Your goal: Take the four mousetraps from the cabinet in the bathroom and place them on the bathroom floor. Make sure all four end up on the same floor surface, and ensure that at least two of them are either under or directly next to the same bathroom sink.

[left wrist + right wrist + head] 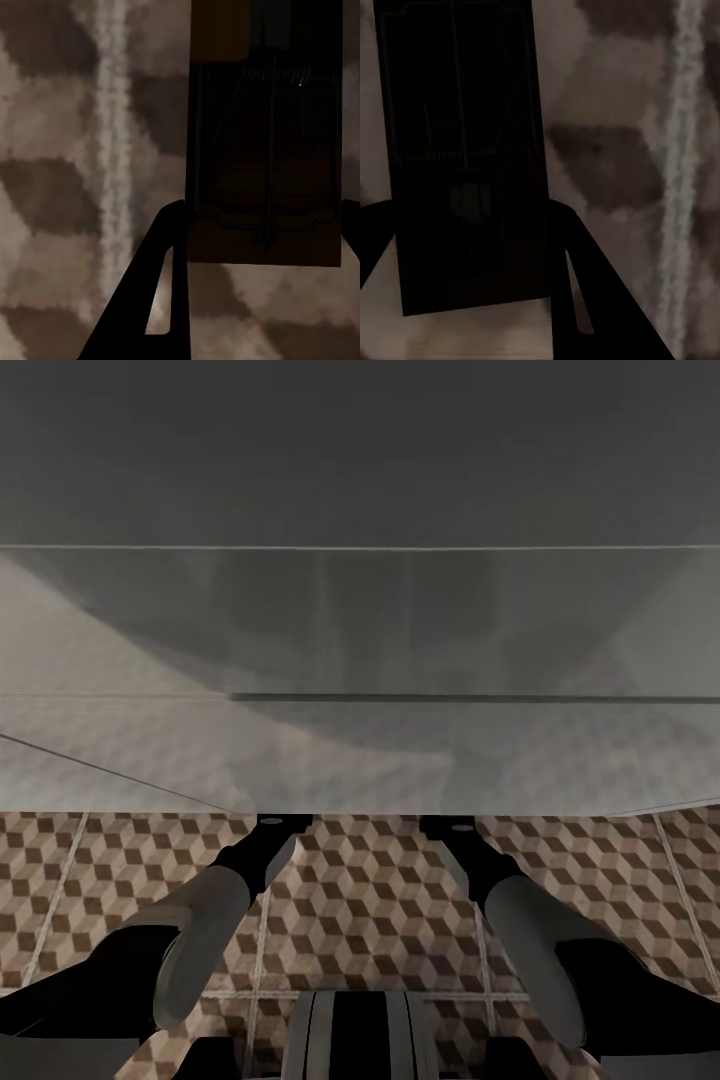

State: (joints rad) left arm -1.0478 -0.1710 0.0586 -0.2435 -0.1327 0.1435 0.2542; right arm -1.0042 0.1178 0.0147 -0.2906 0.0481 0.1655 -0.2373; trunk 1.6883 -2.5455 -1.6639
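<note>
Each of my grippers holds a mousetrap low over the bathroom floor (pixel 370 900) with its brown and beige cube tiles. In the left wrist view the left gripper (pixel 264 210) is shut on a mousetrap (pixel 262 150), a dark wooden board with wire parts, and its fingers (pixel 154 292) press the board's long sides. My right gripper (pixel 469 210) is likewise shut across a second mousetrap (pixel 465 150), which lies in deep shadow. From the head view both forearms reach under a wide pale body, apparently the bathroom sink (pixel 360 660), which hides the grippers. The cabinet is out of view.
A pale grout line (pixel 112 135) runs beside the left trap, and another grout line (pixel 679 165) beside the right one. My left arm (pixel 225 900) and right arm (pixel 520 910) lie well apart over the tiles. My trunk (pixel 360 1035) is at the bottom.
</note>
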